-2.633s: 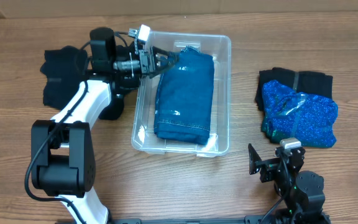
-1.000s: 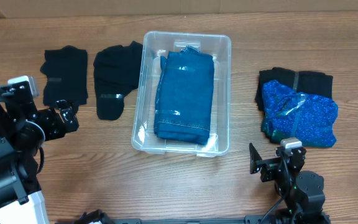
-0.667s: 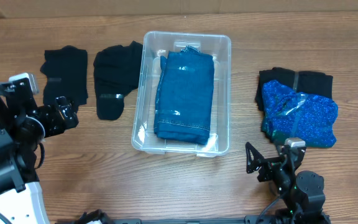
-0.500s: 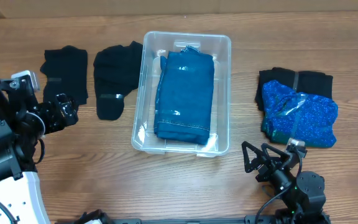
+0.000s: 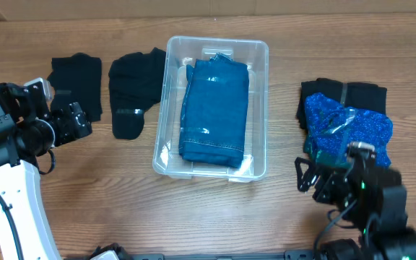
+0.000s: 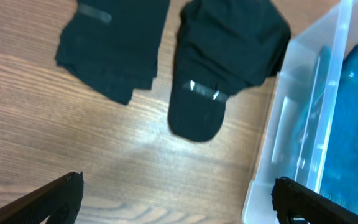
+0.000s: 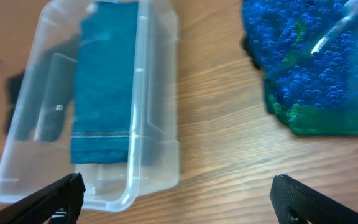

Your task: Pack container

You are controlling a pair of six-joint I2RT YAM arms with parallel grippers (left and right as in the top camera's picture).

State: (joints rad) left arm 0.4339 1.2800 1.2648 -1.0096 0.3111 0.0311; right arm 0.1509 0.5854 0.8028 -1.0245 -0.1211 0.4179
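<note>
Container (image 5: 166, 108) mid-table, folded denim (image 5: 214, 112) lying inside. Left gripper (image 5: 78, 124) spread wide beside the black garments (image 5: 134, 90) on the left. Right gripper (image 5: 308, 179) likewise spread, just on the near side of the sparkly blue garment (image 5: 347, 133) at right.

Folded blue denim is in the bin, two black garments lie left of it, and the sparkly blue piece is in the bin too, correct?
No: the sparkly blue piece lies outside the container, on a black garment to its right; the overhead view shows it. The denim and the two left black garments are as stated.
</note>
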